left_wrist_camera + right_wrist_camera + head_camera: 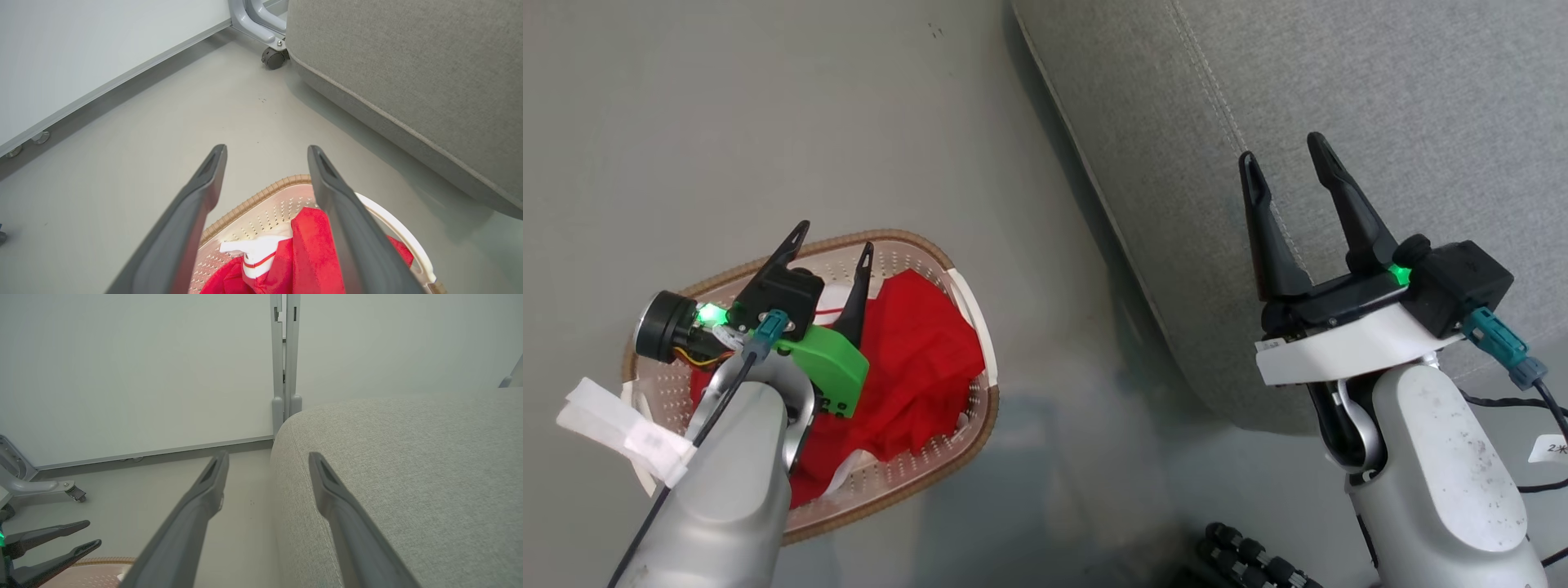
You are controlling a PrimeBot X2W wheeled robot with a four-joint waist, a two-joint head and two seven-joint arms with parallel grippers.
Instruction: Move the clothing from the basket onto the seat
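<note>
My left gripper [837,234]: fingers spread, empty, above basket [980,425] on floor [686,122]. Clothing [915,351]: crumpled bright red fabric, white striped trim, heaped inside basket. My right gripper [1281,147]: spread, empty, over grey seat [1380,90] edge beyond.

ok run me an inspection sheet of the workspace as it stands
surface: smooth grey floor, the basket stands on it
job's things: basket beside the seat, apart from it; red clothing crumpled inside the basket, none on the seat
clutter: nothing seen
grippers: left gripper open above the basket, holding nothing; right gripper open over the seat's edge, holding nothing
cables: black cable along the left forearm; teal-plugged cable at the right wrist
surroundings: black roller wheel low in the head view; white wall panel; castor on a metal frame by the seat
</note>
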